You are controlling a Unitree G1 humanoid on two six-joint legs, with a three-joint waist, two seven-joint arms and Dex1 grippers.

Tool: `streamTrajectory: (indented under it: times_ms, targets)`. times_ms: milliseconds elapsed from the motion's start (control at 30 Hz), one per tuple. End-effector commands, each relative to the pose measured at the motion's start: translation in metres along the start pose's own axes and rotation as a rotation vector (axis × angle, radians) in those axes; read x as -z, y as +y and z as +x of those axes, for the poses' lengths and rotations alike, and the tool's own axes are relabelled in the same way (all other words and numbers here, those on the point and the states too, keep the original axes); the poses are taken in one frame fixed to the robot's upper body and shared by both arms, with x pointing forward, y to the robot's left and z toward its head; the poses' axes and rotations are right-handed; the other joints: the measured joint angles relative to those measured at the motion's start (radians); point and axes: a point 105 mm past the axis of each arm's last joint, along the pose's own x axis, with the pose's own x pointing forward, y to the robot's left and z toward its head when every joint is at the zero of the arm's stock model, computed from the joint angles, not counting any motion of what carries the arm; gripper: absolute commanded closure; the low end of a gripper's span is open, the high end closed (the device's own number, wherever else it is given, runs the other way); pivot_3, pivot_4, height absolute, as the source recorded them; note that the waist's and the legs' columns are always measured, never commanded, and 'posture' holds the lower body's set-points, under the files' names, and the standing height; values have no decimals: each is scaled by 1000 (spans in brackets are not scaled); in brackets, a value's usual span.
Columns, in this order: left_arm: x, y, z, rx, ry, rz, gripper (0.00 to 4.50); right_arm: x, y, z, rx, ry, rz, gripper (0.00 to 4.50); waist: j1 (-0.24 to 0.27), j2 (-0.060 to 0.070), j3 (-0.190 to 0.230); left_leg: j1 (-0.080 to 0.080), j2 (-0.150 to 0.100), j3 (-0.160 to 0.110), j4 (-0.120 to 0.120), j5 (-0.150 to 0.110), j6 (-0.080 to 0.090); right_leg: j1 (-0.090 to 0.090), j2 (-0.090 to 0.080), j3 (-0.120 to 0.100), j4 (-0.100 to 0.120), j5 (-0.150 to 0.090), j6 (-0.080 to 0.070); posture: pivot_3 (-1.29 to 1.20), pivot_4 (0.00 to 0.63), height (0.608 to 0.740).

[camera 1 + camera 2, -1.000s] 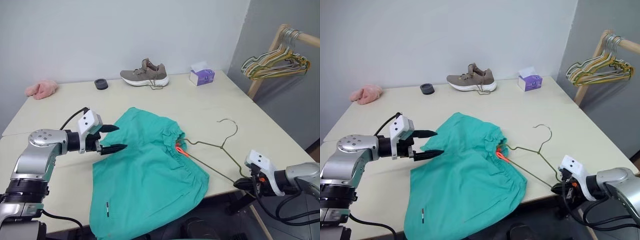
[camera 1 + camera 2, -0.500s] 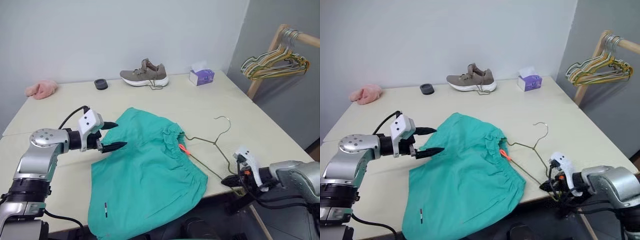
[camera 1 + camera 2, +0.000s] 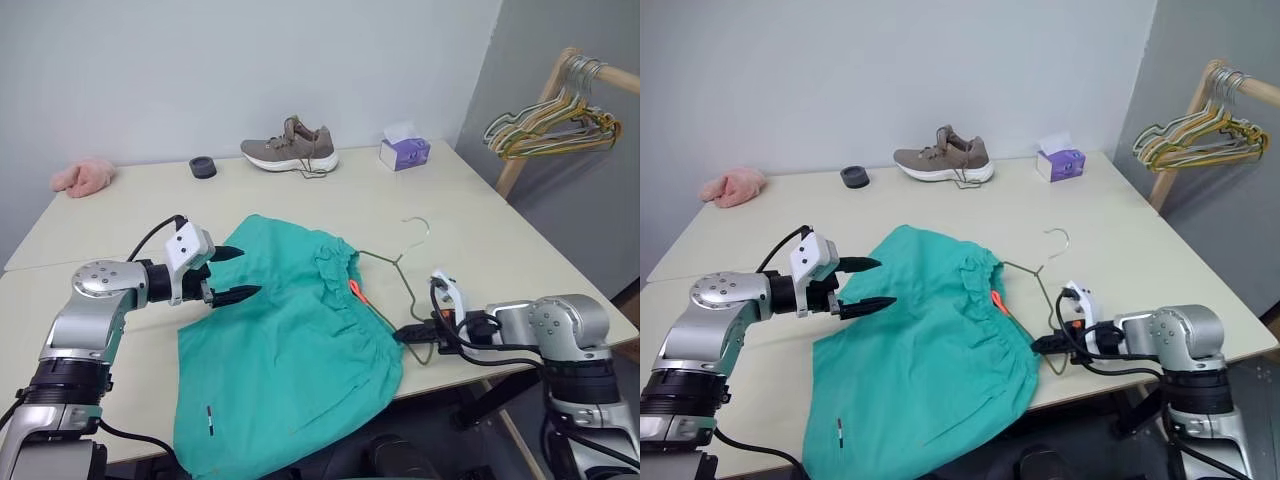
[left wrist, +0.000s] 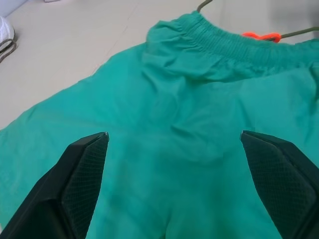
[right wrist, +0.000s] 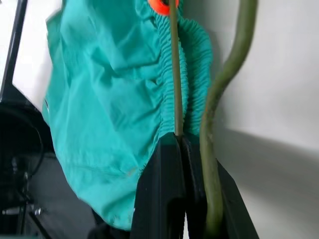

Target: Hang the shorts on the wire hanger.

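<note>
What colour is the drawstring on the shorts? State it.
Orange, a short drawstring at the waistband of the teal-green shorts; clearest in the left wrist view.

Room: plain pale wall, light table (image 3: 420,190), grey side wall at right.
Table cream, seam along its left part, reaches the back wall. Wooden rack (image 3: 540,110) leans at the grey wall, carrying bunched hangers (image 3: 545,125). Dark floor below the table's near edge. Even, diffuse light.
</note>
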Motion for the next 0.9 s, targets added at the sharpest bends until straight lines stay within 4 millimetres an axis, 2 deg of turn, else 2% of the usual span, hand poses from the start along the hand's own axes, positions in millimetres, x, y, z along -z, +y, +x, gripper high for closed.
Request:
streamTrajectory:
  times_ms: [33, 100, 200, 300, 400, 567, 733, 900]
  targets:
    - [-15, 10, -7, -49, -44, 16, 26, -27, 16, -10, 53, -91, -213, 4500, 0, 0, 0, -1, 0, 0, 0, 0, 0, -1, 0, 0, 0, 0, 0, -191, 0, 740]
    - [-19, 19, -10, -90, -61, -16, 26, -22, 20, -11, 99, -59, -357, 4500, 2, 0, 0, -1, 0, 0, 0, 0, 0, -1, -2, 0, 0, 0, 0, -191, 0, 740]
    - [-34, 34, -16, -136, -115, -41, 26, -13, 21, -10, 163, 7, -603, 4500, 4, -1, 0, -3, 0, -2, 0, 0, 0, -2, -4, -2, -1, 0, 0, -193, 0, 740]
    - [-42, 36, -18, -109, -105, 10, 26, -14, 23, -9, 188, 23, -758, 4500, 1, 0, 0, -3, 0, -1, 0, 0, 0, -2, -3, -2, -1, 0, 0, -192, 0, 740]
    - [-43, 32, -20, -35, -55, 77, 26, -18, 25, -8, 201, 21, -871, 4500, -8, 0, 0, -2, 0, 1, 0, 0, 0, -2, -3, -1, -1, 0, 1, -194, 0, 740]
    - [-35, 13, -20, 145, 72, 238, 26, -25, 29, -8, 214, 13, -1001, 4500, -8, 0, 0, -2, 1, 0, 0, 0, 0, -2, -1, -1, -1, 0, 0, -195, 0, 740]
    - [-41, 13, -5, 163, 52, 323, 26, -26, 38, -5, 192, 10, -1106, 4500, 1, 0, 0, -2, 0, 0, 0, 0, 0, -2, -1, -1, -1, 0, 0, -198, 0, 740]
    - [-22, -7, 0, 294, 120, 335, 26, -27, 45, -3, 179, 1, -1187, 4500, -1, 0, 0, -2, 0, 0, 0, 0, 0, -2, -2, -1, -1, 0, 0, -205, 0, 740]
